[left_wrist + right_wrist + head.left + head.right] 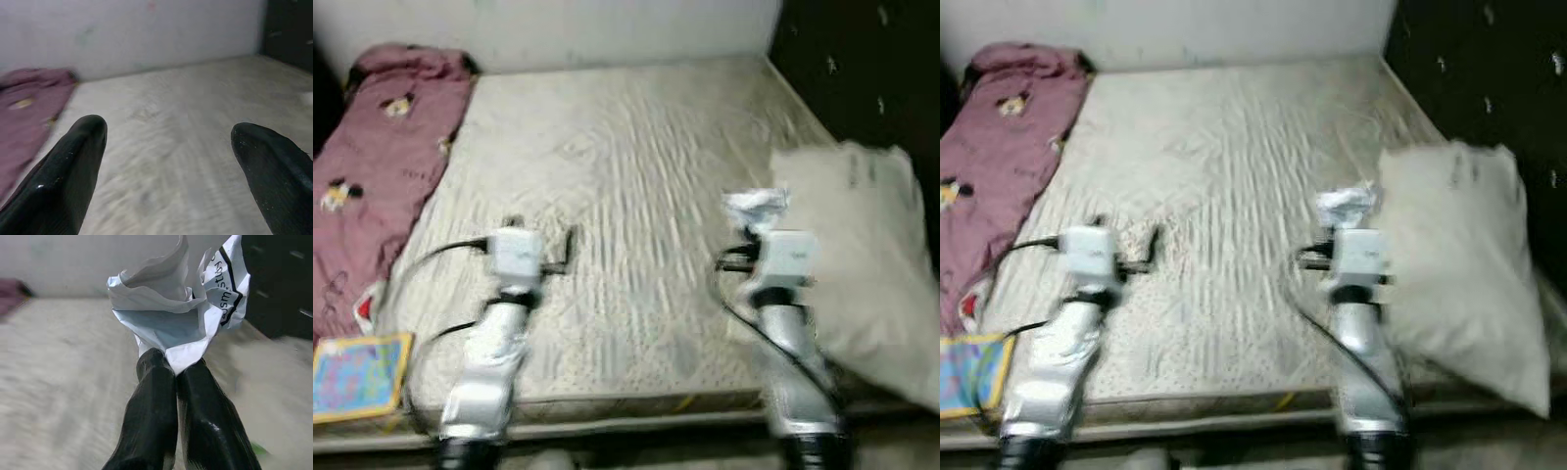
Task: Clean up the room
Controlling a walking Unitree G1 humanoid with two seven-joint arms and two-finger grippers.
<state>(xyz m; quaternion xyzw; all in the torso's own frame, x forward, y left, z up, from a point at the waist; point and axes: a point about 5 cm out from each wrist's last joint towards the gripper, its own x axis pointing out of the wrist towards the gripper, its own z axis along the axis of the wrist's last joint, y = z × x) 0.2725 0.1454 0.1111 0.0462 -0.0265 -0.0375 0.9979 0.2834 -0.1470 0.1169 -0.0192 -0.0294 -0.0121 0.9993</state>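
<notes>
My right gripper (175, 369) is shut on a crumpled white paper wrapper (181, 308) with black print, held above the beige mattress (636, 157) near its right side. In the head view the wrapper (756, 206) sticks up just ahead of the right wrist, beside a white pillow (871, 255). My left gripper (168, 147) stands open over the mattress with nothing between its fingers (73, 166); in the head view the left gripper (543, 235) hovers over the mattress's front left part.
A pink blanket (372, 166) with cartoon prints lies along the bed's left side. A colourful book (357, 377) sits at the front left corner. A dark wall (871, 69) stands behind the pillow, a white wall (607, 29) at the far end.
</notes>
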